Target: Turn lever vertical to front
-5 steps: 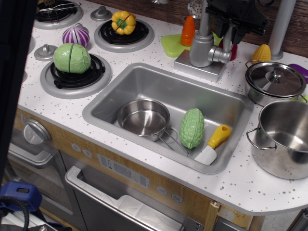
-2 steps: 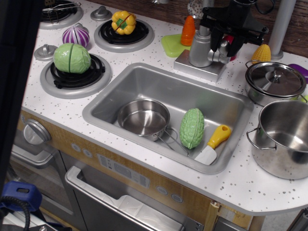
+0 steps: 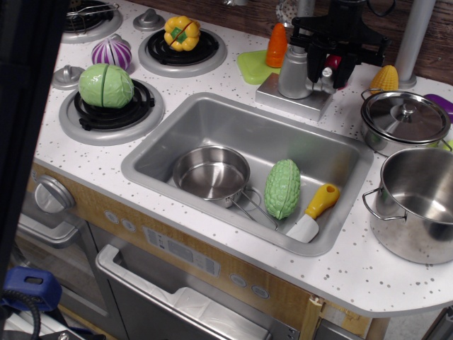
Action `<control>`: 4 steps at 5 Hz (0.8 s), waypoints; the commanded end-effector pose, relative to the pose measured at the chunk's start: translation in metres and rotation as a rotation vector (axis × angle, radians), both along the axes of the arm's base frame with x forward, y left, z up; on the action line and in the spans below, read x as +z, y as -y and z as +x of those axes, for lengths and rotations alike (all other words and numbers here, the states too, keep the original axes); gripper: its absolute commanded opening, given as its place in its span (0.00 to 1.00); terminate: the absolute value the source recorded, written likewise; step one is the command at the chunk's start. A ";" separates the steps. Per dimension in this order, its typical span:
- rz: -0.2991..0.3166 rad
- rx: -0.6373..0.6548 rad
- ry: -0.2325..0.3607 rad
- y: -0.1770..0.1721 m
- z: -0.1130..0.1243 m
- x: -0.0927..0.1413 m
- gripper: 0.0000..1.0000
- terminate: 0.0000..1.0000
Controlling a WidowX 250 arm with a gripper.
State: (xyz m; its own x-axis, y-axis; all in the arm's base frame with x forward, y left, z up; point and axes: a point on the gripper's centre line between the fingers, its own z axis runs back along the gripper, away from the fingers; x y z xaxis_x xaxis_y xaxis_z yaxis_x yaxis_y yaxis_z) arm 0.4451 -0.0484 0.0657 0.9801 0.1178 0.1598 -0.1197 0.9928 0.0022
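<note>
The silver faucet column (image 3: 294, 69) stands on its square base (image 3: 283, 97) behind the sink. The lever (image 3: 323, 85) is a short silver stub jutting from the column's right side; only its lower end shows. My black gripper (image 3: 328, 74) hangs straight over it. Its dark fingers (image 3: 313, 62) come down on either side of the stub with a gap between them. The jaws look apart and straddle the lever. I cannot tell whether they touch it.
The sink (image 3: 212, 113) holds a small steel pan (image 3: 210, 172), a green gourd (image 3: 282, 188) and a yellow-handled spatula (image 3: 315, 211). An orange carrot (image 3: 277, 44) stands left of the faucet, a tall grey pole (image 3: 416, 39) and a lidded pot (image 3: 405, 119) to the right.
My gripper has come down and slightly left, from above and right of the lever to around it. The lever is now mostly hidden. Nothing else has moved.
</note>
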 end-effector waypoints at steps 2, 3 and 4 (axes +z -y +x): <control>-0.005 0.000 0.025 0.021 -0.006 -0.007 0.00 0.00; -0.002 -0.004 0.035 0.022 -0.007 -0.012 0.00 0.00; -0.005 -0.011 0.039 0.020 -0.005 -0.013 0.00 0.00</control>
